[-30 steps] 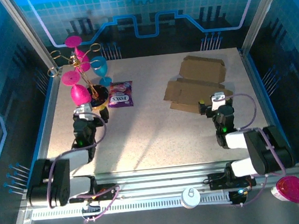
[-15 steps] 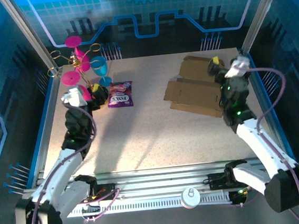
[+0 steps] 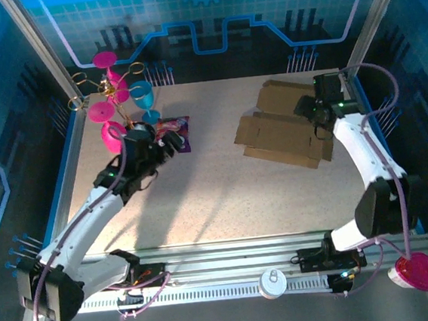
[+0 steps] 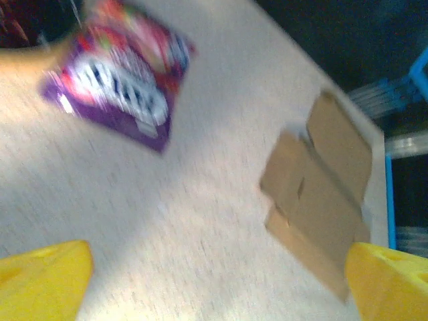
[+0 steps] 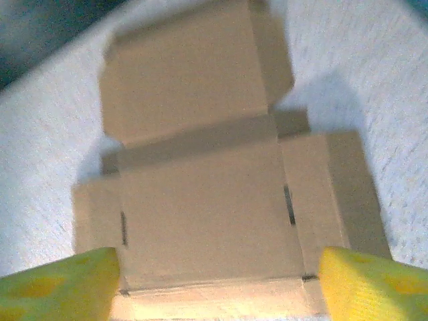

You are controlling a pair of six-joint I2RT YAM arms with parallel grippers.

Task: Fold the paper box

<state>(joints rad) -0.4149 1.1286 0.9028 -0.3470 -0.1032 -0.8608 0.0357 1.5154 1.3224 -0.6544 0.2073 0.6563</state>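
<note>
Unfolded from the tucked pose of a second ago, and now reaching out over the table with both arms.

At the left gripper: spread wide and holding nothing, with yellow fingers at the two lower corners of the wrist view. Hangs just beside the purple snack packet, near the stand of pink and blue goblets at the far left.

At the right gripper: likewise parted and gripping nothing, with yellow fingers at either end of the lower edge of the paper box in the wrist view. Not touching the cardboard but well above it.

As for the paper box: lying flat and unfolded on the far right part of the table, flaps spread, well apart from the packet. Seen blurred from the left wrist as well, with the packet at upper left and the box at right.
</note>
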